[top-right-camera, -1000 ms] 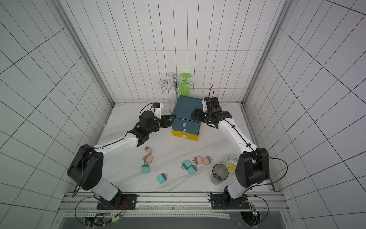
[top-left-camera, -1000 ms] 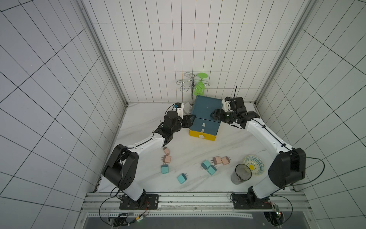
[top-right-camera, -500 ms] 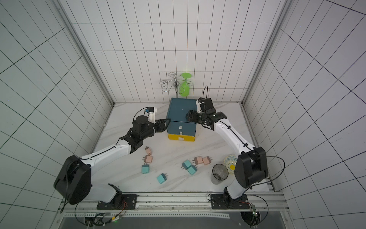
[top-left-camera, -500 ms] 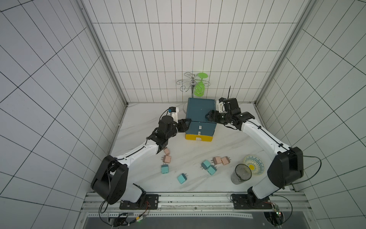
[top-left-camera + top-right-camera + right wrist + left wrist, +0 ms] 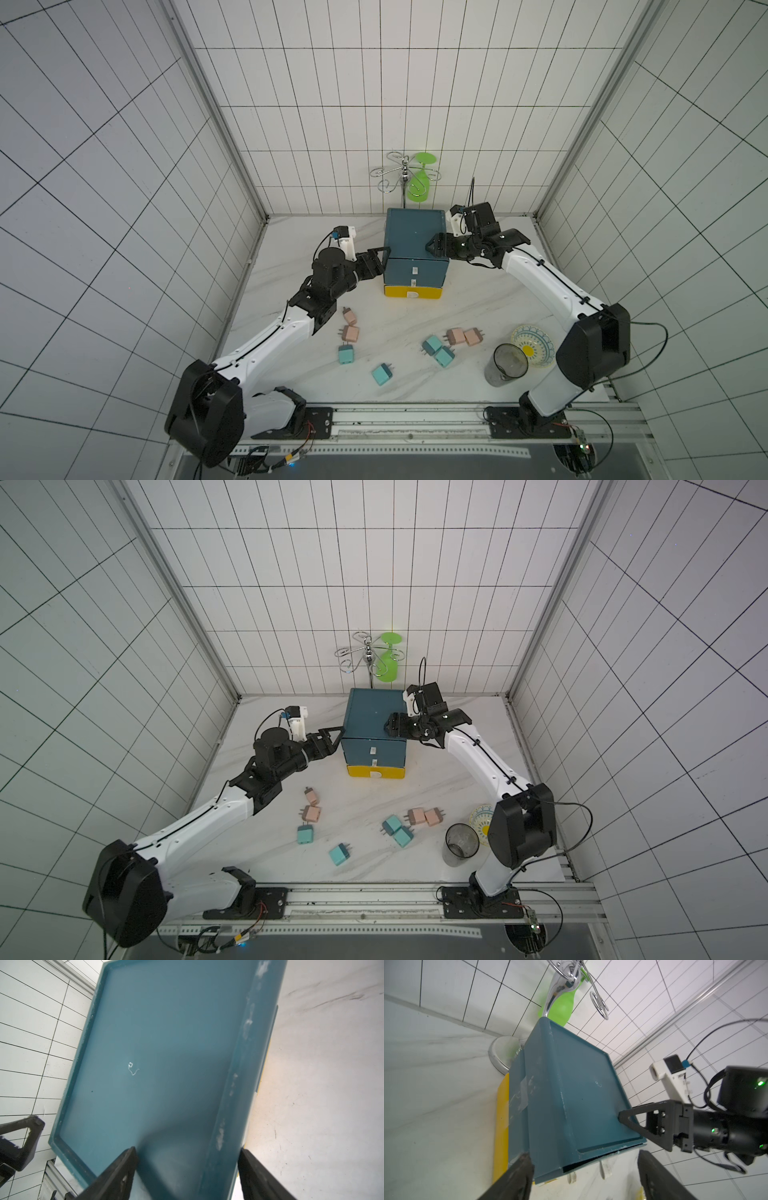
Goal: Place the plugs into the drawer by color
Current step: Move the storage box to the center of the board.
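Note:
The dark teal drawer [image 5: 415, 249] stands square at the back of the table, its fronts pushed in and the yellow bottom one [image 5: 411, 293] showing. My left gripper [image 5: 383, 259] is open around its front left top corner [image 5: 571, 1105]. My right gripper [image 5: 434, 247] is open astride its top right edge [image 5: 228, 1084]; I cannot tell whether it touches. The plugs lie loose in front: two pink [image 5: 352, 332] and one teal [image 5: 345, 354] at left, one teal [image 5: 382, 374] in the middle, two teal [image 5: 432, 344] and two pink [image 5: 456, 336] at right.
A wire stand with a green glass [image 5: 409, 183] rises just behind the drawer. A clear cup [image 5: 505, 365] and a patterned dish [image 5: 532, 346] sit at the front right, next to the right arm's base. Tiled walls close in three sides.
The drawer cabinet has turned from skewed to square and slid a little to the left. My left gripper's jaws have opened wider at its corner. The plugs have not moved.

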